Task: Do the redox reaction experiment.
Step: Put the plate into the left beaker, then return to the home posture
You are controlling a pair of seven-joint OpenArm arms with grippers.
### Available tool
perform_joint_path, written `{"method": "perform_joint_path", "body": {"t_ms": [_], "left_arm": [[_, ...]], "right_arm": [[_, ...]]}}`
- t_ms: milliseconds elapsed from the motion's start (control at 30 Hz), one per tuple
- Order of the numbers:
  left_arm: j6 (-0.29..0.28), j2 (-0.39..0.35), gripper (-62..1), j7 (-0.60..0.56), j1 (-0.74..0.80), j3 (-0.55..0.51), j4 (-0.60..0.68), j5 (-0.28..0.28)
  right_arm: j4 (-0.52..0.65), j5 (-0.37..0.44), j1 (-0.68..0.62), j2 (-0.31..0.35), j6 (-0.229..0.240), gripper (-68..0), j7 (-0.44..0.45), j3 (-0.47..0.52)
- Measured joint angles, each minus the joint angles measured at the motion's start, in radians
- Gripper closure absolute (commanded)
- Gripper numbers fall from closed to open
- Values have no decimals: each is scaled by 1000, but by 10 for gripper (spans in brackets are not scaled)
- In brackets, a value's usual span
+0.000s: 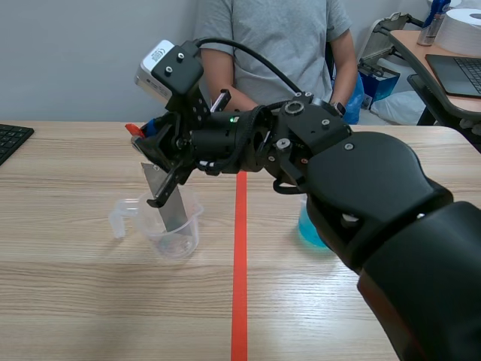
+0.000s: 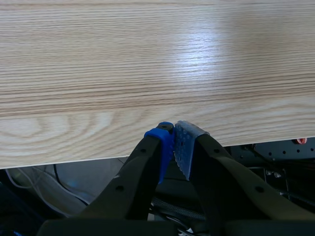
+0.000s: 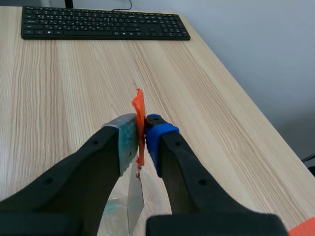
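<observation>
Scene view: right claw pinches metal strip at its top. The long axis is near upright, the lower end pointing down inside the clear beaker on the worktop. A sideways nudge could tip the beaker.
Left wrist view: left claw pressed together, empty.
Right wrist view: the grip is on the thin orange tab and may slip.

Right arm hides most of blue container.

1 beaker, 1 metal strip, 1 blue cup, 1 kbd
</observation>
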Motion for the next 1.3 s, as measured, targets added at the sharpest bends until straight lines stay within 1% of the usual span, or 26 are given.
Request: {"method": "perform_joint_path", "body": {"t_ms": [67, 167, 267, 400, 433, 533, 633, 700, 733, 800, 933, 1033, 1100, 1200, 1300], "left_arm": [[0, 0, -43, 0, 0, 0, 0, 0], [1, 0, -43, 0, 0, 0, 0, 0], [4, 0, -43, 0, 0, 0, 0, 0], [4, 0, -43, 0, 0, 0, 0, 0], [6, 0, -43, 0, 0, 0, 0, 0], [34, 0, -43, 0, 0, 0, 0, 0], [56, 0, -43, 0, 0, 0, 0, 0], [56, 0, -45, 0, 0, 0, 0, 0], [56, 0, -62, 0, 0, 0, 0, 0], [55, 0, -130, 0, 0, 0, 0, 0], [55, 0, -326, 0, 0, 0, 0, 0], [55, 0, -463, 0, 0, 0, 0, 0], [53, 0, -538, 0, 0, 0, 0, 0], [53, 0, -616, 0, 0, 0, 0, -5], [52, 0, -623, 0, 0, 0, 0, -5]], "right_arm": [[0, 0, 0, 0, 7, -308, 0, -12], [0, 0, 0, 0, 42, -421, 16, -39], [0, 0, 0, 0, 44, -516, 58, -83], [0, 0, -1, 0, 43, -665, 60, -159], [0, 3, -1, 0, 43, -679, 60, -175], [0, 3, -5, 0, 43, -679, 56, -206], [0, 3, -6, 0, 43, -679, 18, -222], [0, 4, -6, 0, 43, -679, 15, -221], [0, 10, -6, 0, 43, -679, 14, -220], [0, 51, -6, 1, 42, -679, 15, -220], [19, 104, -8, 10, 42, -679, 19, -220], [61, 109, -30, 23, 41, -679, 18, -216], [92, 109, -51, 31, 42, -679, 18, -216], [150, 109, -89, 47, 42, -679, 15, -216], [219, 110, -121, 72, 42, -679, 15, -216]]}}
